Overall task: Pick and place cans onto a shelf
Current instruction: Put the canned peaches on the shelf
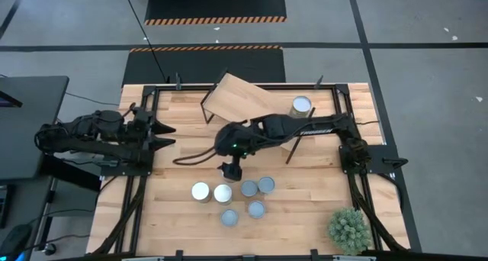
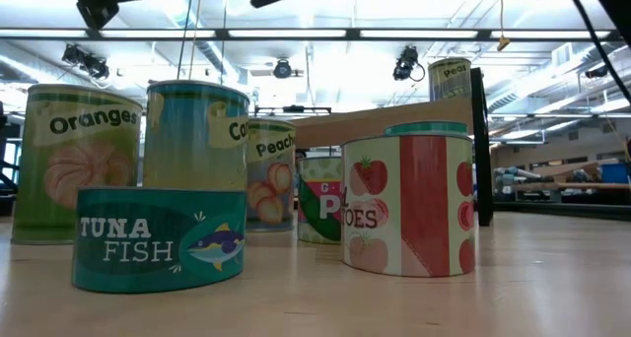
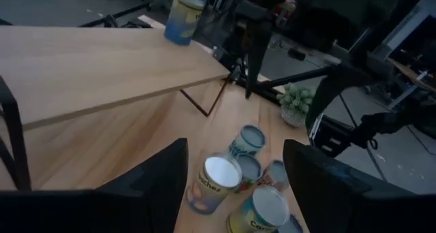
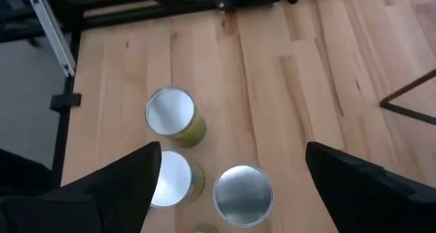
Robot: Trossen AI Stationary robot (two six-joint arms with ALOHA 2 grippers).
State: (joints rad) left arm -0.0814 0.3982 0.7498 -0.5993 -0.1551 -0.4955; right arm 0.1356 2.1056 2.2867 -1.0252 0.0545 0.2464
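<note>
Several cans [image 1: 232, 198] stand upright in a cluster on the tabletop's near middle; the low view shows them close up, with a tuna tin [image 2: 158, 238] and a tomato can [image 2: 409, 204] nearest. One more can [image 1: 302, 106] stands on the askew wooden shelf [image 1: 244, 101] at the far middle. My right gripper [image 1: 232, 169] hovers open just beyond the cluster, above the cans; its wrist view [image 4: 231, 151] looks down on three silvery tops [image 4: 170, 117]. My left gripper [image 1: 156, 135] waits open at the table's left edge, and its wrist view [image 3: 235, 148] faces the shelf [image 3: 88, 63] and the cans [image 3: 214, 182].
A spiky green potted plant [image 1: 349, 229] stands at the near right corner. The shelf's thin dark legs [image 1: 292, 150] reach down beside my right arm. A dark frame [image 1: 347, 101] runs around the tabletop. A black cable [image 1: 194, 156] lies left of my right gripper.
</note>
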